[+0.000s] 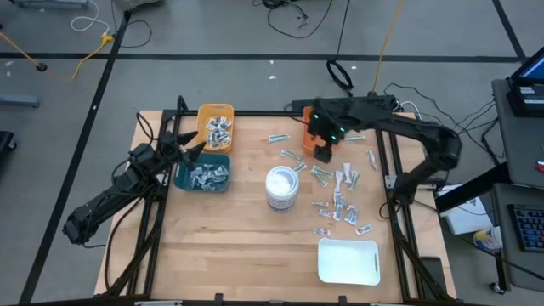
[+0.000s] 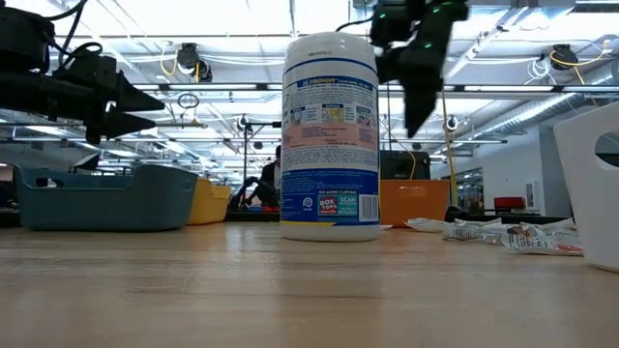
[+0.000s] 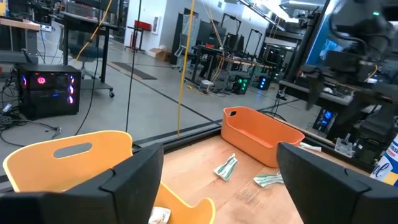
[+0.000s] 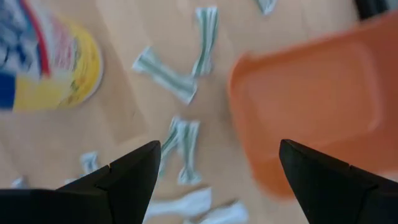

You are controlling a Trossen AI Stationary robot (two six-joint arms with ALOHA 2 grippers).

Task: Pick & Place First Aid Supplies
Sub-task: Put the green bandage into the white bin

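Note:
The first aid supplies [image 1: 338, 194] are small flat packets scattered on the table's right half, lying flat on the wood. More of them sit in the yellow bin [image 1: 216, 126] and the teal bin [image 1: 204, 175]. My right gripper [image 1: 321, 151] hangs open over the near edge of the orange bin [image 1: 311, 136]; in its wrist view [image 4: 221, 146] green-striped packets [image 4: 179, 149] lie below it. My left gripper [image 1: 197, 146] is open and empty, raised between the yellow and teal bins, and points toward the orange bin [image 3: 261, 140].
A white wipes canister [image 1: 282, 187] stands upright mid-table and fills the middle of the low view [image 2: 331, 135]. A white rectangular tray [image 1: 348, 261] lies near the table's near right corner. Bare wood lies along the near left part of the table.

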